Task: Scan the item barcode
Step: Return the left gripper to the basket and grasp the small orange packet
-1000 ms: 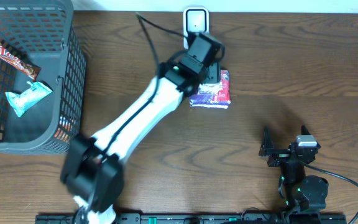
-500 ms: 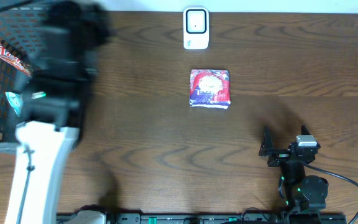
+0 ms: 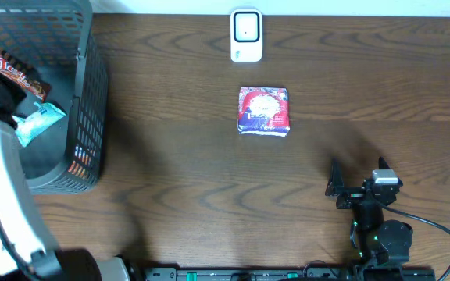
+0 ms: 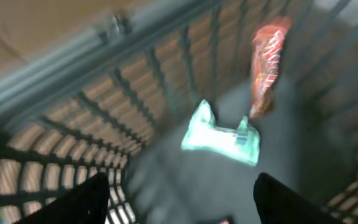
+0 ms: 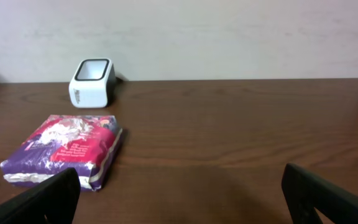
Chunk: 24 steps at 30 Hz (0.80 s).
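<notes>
Hovering over the black mesh basket (image 3: pixel 88 117) at the table's left edge, the left gripper (image 4: pixel 180 186) has its fingers spread wide with nothing between them. Inside the basket lie a teal packet (image 4: pixel 222 134) and a red-orange snack bar (image 4: pixel 266 59), close together. The purple-and-red packet (image 3: pixel 264 111) lies flat on the wooden table (image 3: pixel 170 156), near the white scanner (image 3: pixel 246 35) without touching it. The right gripper (image 5: pixel 180 180) sits at the table's right front, jaws fully spread, empty.
</notes>
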### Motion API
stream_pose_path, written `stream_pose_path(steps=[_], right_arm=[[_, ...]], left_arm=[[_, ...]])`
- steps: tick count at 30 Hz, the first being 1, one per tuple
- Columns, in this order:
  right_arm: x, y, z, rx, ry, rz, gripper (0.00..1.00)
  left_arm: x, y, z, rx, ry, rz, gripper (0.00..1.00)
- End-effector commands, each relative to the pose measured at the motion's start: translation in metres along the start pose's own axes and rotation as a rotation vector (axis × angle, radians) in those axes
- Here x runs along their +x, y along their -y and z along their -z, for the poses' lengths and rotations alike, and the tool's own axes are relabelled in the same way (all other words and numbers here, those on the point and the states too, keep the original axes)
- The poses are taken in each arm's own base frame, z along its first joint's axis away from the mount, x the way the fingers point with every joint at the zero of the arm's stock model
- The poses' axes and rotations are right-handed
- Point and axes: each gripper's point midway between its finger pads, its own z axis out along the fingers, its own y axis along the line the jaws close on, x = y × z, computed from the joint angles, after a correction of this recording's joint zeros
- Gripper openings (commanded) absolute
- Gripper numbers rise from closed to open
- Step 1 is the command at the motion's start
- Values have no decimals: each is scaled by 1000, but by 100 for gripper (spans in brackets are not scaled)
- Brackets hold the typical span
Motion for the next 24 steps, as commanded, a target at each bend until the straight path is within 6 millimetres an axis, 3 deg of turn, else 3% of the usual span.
stream_pose_path(steps=[1, 6, 12, 19, 24], right_arm=[[1, 4, 0, 18, 0, 7, 99], [1, 4, 0, 18, 0, 7, 99], [1, 4, 0, 18, 0, 7, 99], [1, 4, 0, 18, 0, 7, 99], [1, 4, 0, 18, 0, 7, 99]], left_arm=[[25, 14, -30, 71, -164, 44, 74], [69, 11, -65, -15, -362, 51, 75], [117, 5, -89, -137, -559, 115, 75], [149, 29, -108, -30, -709, 26, 74], [159, 44, -107, 92, -767, -61, 74]])
